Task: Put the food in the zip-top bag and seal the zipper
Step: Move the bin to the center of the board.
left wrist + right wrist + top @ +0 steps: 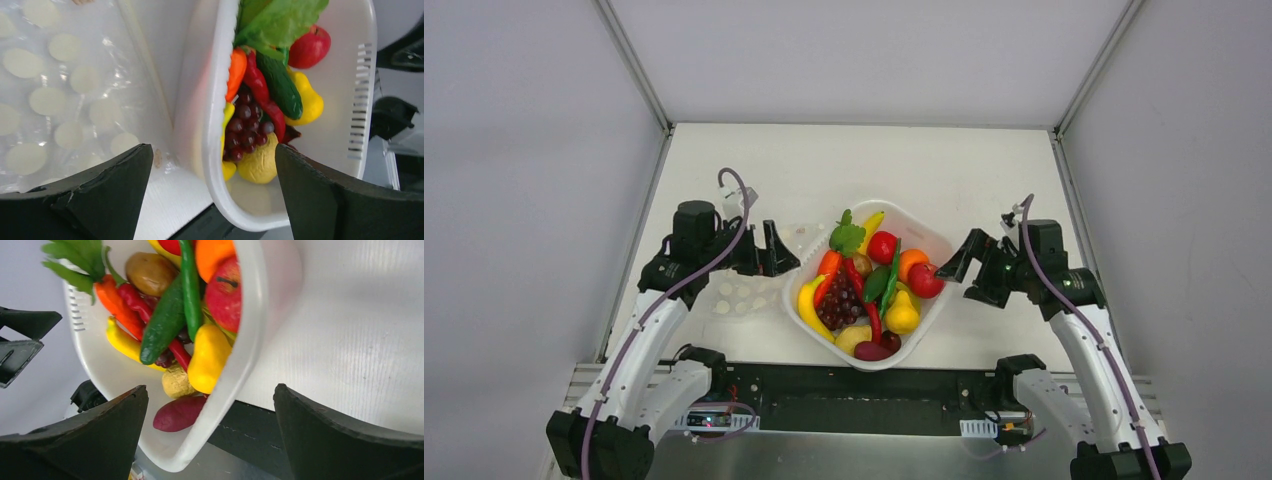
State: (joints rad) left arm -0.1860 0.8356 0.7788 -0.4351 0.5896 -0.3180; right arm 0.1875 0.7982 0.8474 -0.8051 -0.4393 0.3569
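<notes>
The food (pixel 864 285) is a heap of glossy toy fruits and vegetables in a white basket (pixel 927 234) at the table's middle. It includes purple grapes (pixel 245 131), a green cucumber (pixel 162 325) and a red apple (pixel 225 290). The zip-top bag (pixel 742 297), clear with white dots (pixel 47 100), lies flat left of the basket. A thin clear strip along its basket-side edge seems to be the zipper (pixel 142 70). My left gripper (pixel 771 250) (pixel 212 150) hangs open over the basket's left rim (pixel 216 75) and the bag's edge. My right gripper (pixel 964 268) (pixel 210 389) is open at the basket's right rim (pixel 250 315), holding nothing.
The table's black front rail (pixel 854 405) runs just below the basket's near corner. Grey walls close in both sides and the back. Bare white tabletop (pixel 864 165) lies behind the basket.
</notes>
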